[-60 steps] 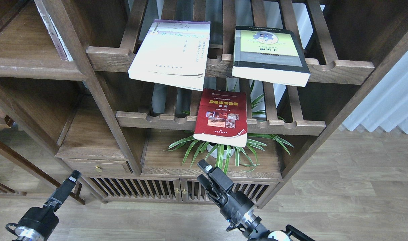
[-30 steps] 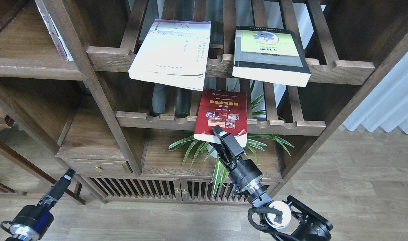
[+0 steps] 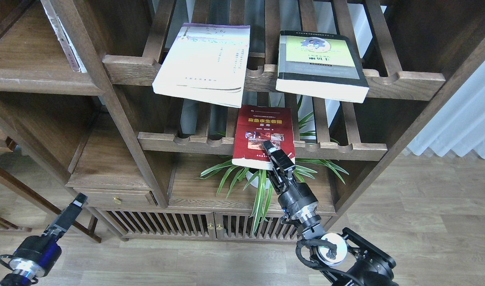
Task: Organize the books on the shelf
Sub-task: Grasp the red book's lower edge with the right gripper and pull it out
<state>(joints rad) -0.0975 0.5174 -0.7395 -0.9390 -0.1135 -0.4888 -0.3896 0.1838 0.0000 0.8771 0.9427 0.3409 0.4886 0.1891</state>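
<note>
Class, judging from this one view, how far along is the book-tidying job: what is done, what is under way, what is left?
Nothing looks done: the solid-board shelf holds none of the three books. Under way: the right tool is at the red book's front edge; whether it grips is unclear. Left: the cream book and black-and-grey book lie untouched on the upper slatted rack.

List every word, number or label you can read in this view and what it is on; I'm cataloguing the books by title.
Red paperback: yellow title line and smaller lines in Chinese characters, too blurred to read.
Black-and-grey book: dark title on its yellow-green panel, too blurred to read.
Cream-white book: faint small printed lines, too small to read.
Worn white-spined book: no legible text.
Nothing else carries writing.
</note>
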